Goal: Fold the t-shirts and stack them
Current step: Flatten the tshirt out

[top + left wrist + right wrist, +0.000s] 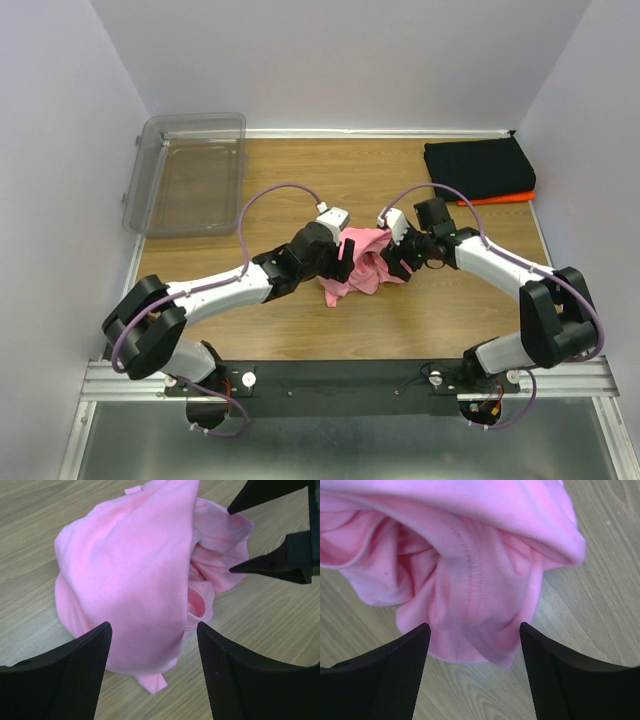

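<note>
The salmon-pink t-shirt [360,262] lies crumpled in a heap at the middle of the wooden table. It shows in the left wrist view [130,575] and in the right wrist view [470,565]. My left gripper [347,258] is open at the heap's left side [154,630], with cloth between its jaws. My right gripper [394,262] is open at the heap's right side [474,630], with cloth just ahead of its jaws. The black t-shirt [476,168] lies folded on the orange one [505,197] at the back right. The neck label is hidden.
A clear plastic bin [188,172] stands at the back left of the table [300,330]. White walls close the table on three sides. The right gripper's black fingertips [265,562] show across the heap in the left wrist view.
</note>
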Robot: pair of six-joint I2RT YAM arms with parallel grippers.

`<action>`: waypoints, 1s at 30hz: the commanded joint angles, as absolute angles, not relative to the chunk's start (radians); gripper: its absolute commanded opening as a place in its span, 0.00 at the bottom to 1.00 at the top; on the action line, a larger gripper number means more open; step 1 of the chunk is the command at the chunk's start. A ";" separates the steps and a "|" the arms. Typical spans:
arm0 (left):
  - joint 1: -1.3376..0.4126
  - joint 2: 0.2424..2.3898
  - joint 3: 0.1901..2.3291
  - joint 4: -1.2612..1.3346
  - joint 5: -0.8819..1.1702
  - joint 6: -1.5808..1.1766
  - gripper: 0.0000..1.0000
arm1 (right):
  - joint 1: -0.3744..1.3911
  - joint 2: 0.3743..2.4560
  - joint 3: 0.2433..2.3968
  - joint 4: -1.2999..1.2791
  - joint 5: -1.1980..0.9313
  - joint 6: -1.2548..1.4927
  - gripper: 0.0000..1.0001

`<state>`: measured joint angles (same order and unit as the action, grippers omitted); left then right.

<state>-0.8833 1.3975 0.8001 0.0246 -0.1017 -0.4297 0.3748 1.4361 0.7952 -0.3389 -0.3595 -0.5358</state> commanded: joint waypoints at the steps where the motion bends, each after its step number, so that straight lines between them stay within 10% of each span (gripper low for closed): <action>1: -0.908 1.437 0.816 0.060 -0.164 -0.474 0.75 | 0.391 1.454 0.810 -0.275 -0.247 -0.491 0.77; 9: -0.928 1.473 0.805 0.038 -0.189 -0.488 0.66 | 0.397 1.477 0.842 -0.273 -0.209 -0.419 0.24; 12: -0.928 1.471 0.810 0.034 -0.192 -0.486 0.44 | 0.397 1.459 0.842 -0.275 -0.221 -0.405 0.01; 18: -0.928 1.463 0.828 0.029 -0.190 -0.454 0.00 | 0.367 1.349 0.854 -0.287 -0.270 -0.388 0.01; 30: -0.928 1.209 0.857 0.028 -0.201 -0.393 0.00 | 0.285 1.105 0.994 -0.387 -0.339 -0.422 0.01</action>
<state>-0.9234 1.3354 0.8078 0.0051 -0.1894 -0.4309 0.2939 1.1767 0.8696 -0.3260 -0.3363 -0.4084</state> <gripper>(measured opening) 0.008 0.014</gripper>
